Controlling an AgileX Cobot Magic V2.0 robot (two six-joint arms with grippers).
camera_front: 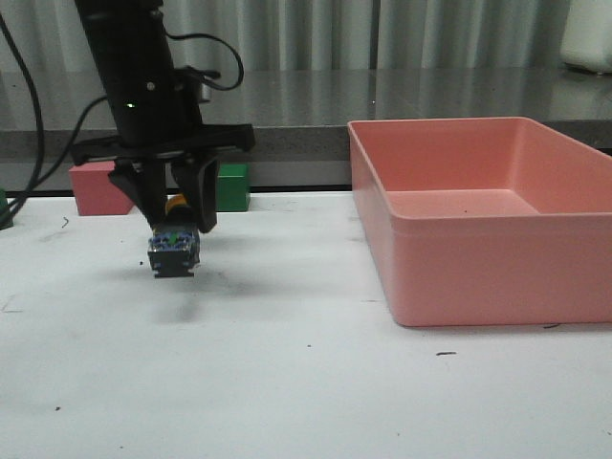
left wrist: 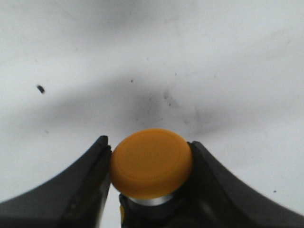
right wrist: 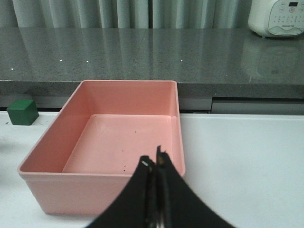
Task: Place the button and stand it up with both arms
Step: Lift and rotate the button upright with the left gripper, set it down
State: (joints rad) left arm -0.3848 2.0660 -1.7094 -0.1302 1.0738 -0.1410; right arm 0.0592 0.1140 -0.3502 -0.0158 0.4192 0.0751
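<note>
My left gripper is shut on the button and holds it just above the white table, left of centre. The button's black-and-clear base hangs below the fingers; its yellow cap sits between the two black fingers in the left wrist view. My right gripper is shut and empty, held up short of the pink bin. The right arm does not show in the front view.
The pink bin stands on the right of the table. A green cube and a pink block sit at the back left behind the left arm; the green cube also shows in the right wrist view. A grey counter runs behind.
</note>
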